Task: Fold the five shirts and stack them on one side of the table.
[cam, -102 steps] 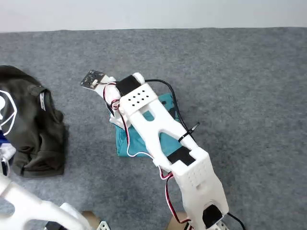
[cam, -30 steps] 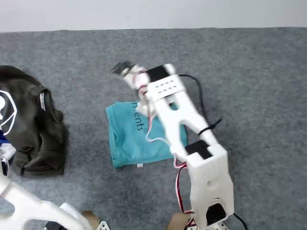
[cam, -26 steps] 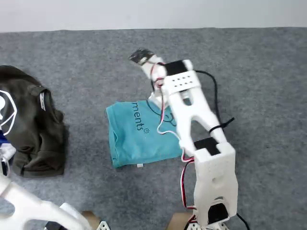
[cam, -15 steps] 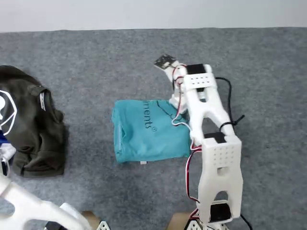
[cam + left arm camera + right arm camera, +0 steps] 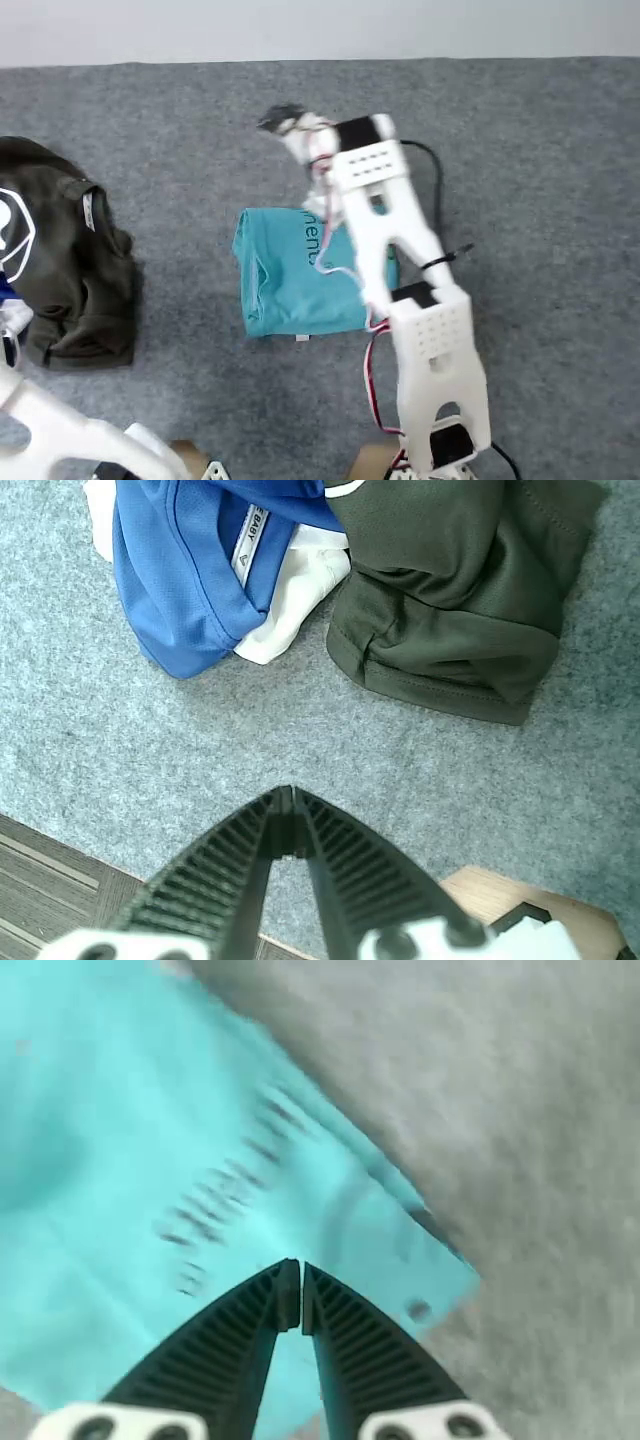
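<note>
Judging the teal shirt (image 5: 120,1110) just below the closed, empty right hand (image 5: 291,1265) as light, limp, quick to unfold; best pinched at a doubled edge.

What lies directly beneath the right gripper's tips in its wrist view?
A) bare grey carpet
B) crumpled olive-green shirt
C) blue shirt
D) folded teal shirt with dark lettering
D: the right gripper, tips closed, hangs over the folded teal shirt with dark lettering.
</note>
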Tool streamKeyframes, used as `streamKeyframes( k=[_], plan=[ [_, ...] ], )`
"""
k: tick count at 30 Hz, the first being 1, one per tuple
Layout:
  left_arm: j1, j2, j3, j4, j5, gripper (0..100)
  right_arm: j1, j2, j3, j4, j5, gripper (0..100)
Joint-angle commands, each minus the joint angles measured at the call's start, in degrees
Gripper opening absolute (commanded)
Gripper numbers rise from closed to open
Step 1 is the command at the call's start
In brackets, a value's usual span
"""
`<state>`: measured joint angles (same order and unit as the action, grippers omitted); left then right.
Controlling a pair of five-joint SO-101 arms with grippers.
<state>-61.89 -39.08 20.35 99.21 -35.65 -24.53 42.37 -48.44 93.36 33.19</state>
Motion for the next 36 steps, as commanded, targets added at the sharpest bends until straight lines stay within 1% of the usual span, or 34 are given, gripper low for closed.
streamKeyframes(
  k=[1, 6, 11, 15, 18, 23, 24, 26, 28, 33, 36],
  plan=[
    [-0.09, -1.23, -0.22, -0.09, -0.09, 1, -4.79, -2.59, -3.08, -1.63, 0.09, 0.9],
    [-0.09, -1.32, -0.22, -0.09, -0.09, 1, -7.69, 3.03, -3.43, -9.54, 0.09, 0.9],
    [-0.18, -1.32, -0.22, -0.09, -0.09, 1, -11.91, 7.34, -3.43, -9.98, 0.09, 0.9],
    [-0.18, -1.32, -0.22, -0.09, -0.09, 1, -12.26, 6.99, -4.4, -9.54, 0.09, 0.9],
    [-0.35, -1.32, -0.22, -0.09, -0.09, 1, -11.38, 4.35, -8.09, -4.35, 0.09, 0.9],
    [-0.18, -1.32, -0.22, -0.09, -0.09, 1, -10.77, 0.4, -14.59, 9.36, 0.09, 0.9],
    [-0.18, -1.32, -0.22, -0.09, -0.09, 1, -10.77, -0.4, -14.51, 9.98, -0.09, 0.9],
    [-0.18, -1.32, -0.22, -0.09, -0.09, 1, -9.54, -3.56, -11.43, 9.8, -2.55, 0.9],
    [-0.09, -1.32, -0.22, -0.09, -0.09, 1, -9.36, -6.9, -6.33, 9.71, -3.08, 0.9],
    [-0.18, -1.32, -0.31, -0.09, -0.09, 1, -9.8, -16.31, 13.54, 9.45, -4.48, 0.9],
    [-0.18, -1.32, -0.31, -0.09, -0.09, 1, -11.74, -19.03, 21.8, 8.13, -6.33, 0.9]
  ],
)
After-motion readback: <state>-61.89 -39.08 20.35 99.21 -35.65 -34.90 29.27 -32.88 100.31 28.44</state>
